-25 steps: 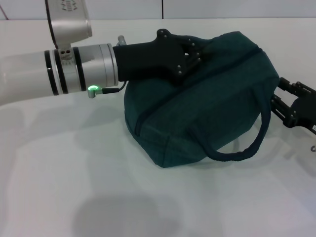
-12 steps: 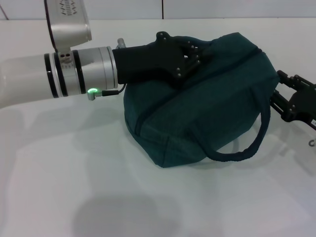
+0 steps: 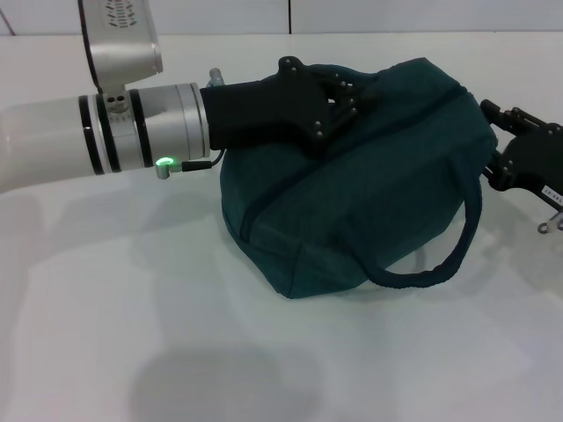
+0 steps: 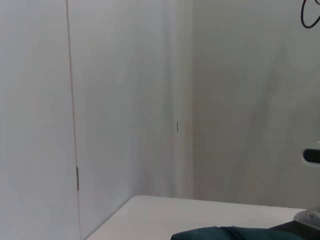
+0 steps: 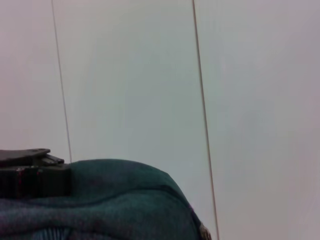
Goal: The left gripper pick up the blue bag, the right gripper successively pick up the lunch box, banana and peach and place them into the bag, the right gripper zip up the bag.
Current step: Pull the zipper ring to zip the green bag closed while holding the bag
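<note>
Teal fabric: the blue bag (image 3: 352, 176) sits mid-frame on the white table (image 3: 132, 334).
Left gripper (image 3: 339, 97): upper centre, pinching the bag's top.
Right gripper (image 3: 494, 145): right edge, against the bag's end; finger state unclear.

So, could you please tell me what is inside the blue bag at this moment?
That cannot be seen. The blue bag appears closed on the white table, with the left pincer on its top. No lunch box, banana or peach shows anywhere.

The blue bag (image 3: 352, 185) blocks mid-table, with the left gripper (image 3: 339, 101) occupying its top and the right gripper (image 3: 506, 145) against its right end; the table (image 3: 176, 352) in front offers passage.
</note>
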Motion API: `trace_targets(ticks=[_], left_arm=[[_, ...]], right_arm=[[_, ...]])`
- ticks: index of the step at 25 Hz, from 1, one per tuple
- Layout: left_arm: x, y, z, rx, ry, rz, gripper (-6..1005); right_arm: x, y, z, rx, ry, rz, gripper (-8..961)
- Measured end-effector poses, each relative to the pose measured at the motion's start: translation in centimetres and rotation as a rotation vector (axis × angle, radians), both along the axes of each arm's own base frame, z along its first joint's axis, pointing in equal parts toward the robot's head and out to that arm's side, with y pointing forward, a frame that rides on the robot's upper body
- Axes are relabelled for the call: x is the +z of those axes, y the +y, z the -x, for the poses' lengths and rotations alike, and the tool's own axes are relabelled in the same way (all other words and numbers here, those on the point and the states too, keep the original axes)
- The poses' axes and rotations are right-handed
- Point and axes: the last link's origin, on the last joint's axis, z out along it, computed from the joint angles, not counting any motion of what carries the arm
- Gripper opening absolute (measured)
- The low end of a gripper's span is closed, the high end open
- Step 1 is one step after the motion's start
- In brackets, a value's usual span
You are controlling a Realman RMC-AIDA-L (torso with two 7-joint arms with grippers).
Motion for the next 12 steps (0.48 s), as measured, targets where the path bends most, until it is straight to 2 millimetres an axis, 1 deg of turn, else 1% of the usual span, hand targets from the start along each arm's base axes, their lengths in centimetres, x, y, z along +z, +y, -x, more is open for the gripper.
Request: trace_targets(ticks=[12], left_arm=[[0.08, 0.05, 0.0, 0.001, -0.003, -0.004, 111]], right_arm=[[0.05, 0.36, 0.33, 0.011, -0.007, -0.006, 218]])
